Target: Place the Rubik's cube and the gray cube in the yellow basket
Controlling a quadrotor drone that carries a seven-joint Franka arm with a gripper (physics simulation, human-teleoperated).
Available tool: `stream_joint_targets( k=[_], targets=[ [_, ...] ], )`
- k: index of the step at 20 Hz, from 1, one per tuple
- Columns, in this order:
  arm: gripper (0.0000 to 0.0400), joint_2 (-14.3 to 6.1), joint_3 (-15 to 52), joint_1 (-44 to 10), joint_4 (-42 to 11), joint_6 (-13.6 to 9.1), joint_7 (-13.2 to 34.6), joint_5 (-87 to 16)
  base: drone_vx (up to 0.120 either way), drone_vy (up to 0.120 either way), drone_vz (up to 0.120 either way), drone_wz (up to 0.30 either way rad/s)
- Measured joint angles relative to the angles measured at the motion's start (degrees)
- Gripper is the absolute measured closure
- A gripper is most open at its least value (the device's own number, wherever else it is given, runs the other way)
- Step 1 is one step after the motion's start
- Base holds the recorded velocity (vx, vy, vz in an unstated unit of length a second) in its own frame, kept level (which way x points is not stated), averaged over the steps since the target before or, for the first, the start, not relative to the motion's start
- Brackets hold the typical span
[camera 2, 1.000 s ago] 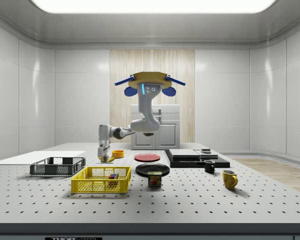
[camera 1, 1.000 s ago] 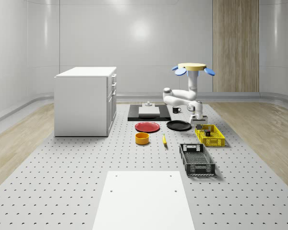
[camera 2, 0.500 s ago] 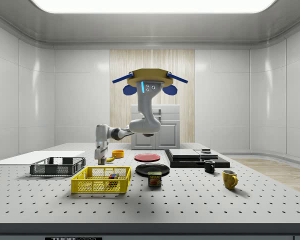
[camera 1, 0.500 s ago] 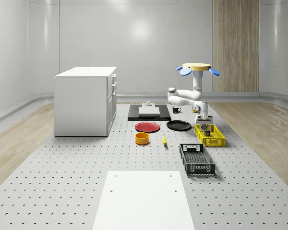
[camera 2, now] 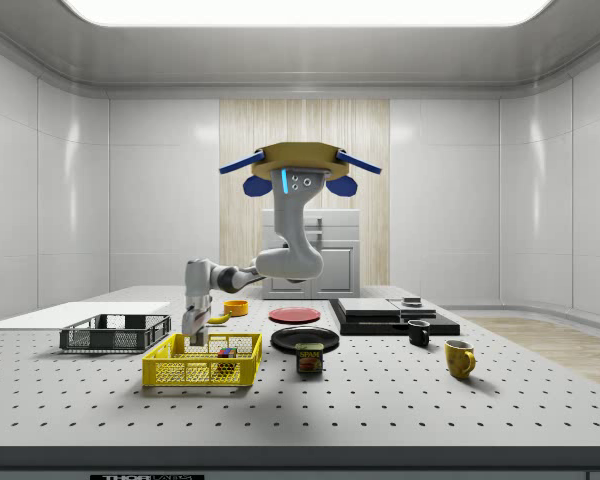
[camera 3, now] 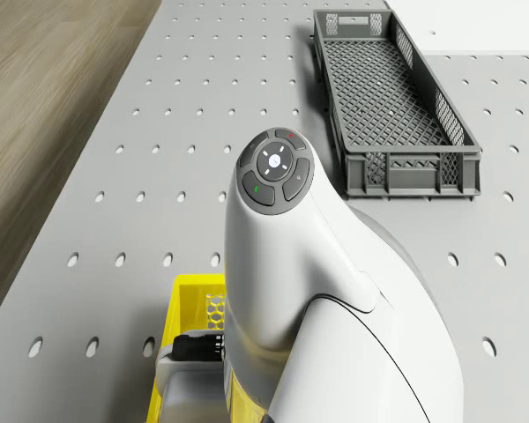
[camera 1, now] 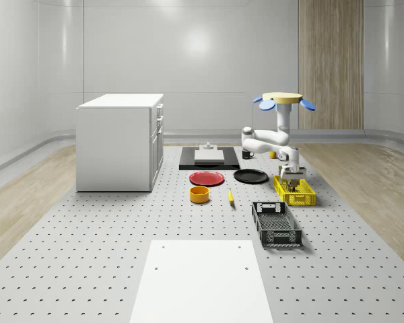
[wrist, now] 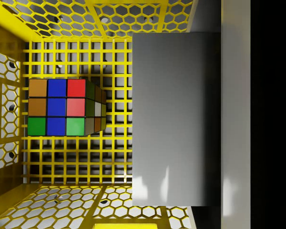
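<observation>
Here, the gripper (camera 2: 192, 338) hangs low over the yellow basket (camera 2: 201, 361), its fingers clamped on the gray cube (wrist: 176, 119), which the wrist view shows suspended above the basket's mesh floor. Beside it on that floor rests the Rubik's cube (wrist: 66, 107), its upper face showing orange, blue, red and green squares. The arm (camera 1: 273, 140) reaches down from the drone (camera 2: 300, 163), which hovers above the perforated table (camera 1: 87, 229), near the basket's end toward the black plate (camera 1: 250, 176). A dark can (camera 2: 309, 357) stands just beside the basket in the side view; its label cannot be read for certain. A gray crate (camera 3: 392, 106) lies near the basket, and a red plate (camera 1: 207, 178) next to the black one.
</observation>
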Motion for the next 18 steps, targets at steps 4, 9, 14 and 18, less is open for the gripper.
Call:
stream_joint_targets(
  k=[4, 9, 14, 18],
  targets=[
    [0.0150, -0.1, -0.3, -0.1, 0.1, 0.2, 0.0, -0.3, 0.000, 0.080, 0.000, 0.000],
    [0.0150, -0.1, -3.3, -0.6, 0.8, 1.4, 0.1, -3.0, 0.000, 0.000, 0.000, 0.000],
    [0.0150, 0.1, -7.0, -1.4, 1.9, 2.9, 0.2, -6.4, 0.000, 0.000, 0.000, 0.000],
    [0.0150, 0.5, -9.5, -2.0, 2.8, 3.8, 0.3, -8.7, 0.000, 0.000, 0.000, 0.000]
  ],
)
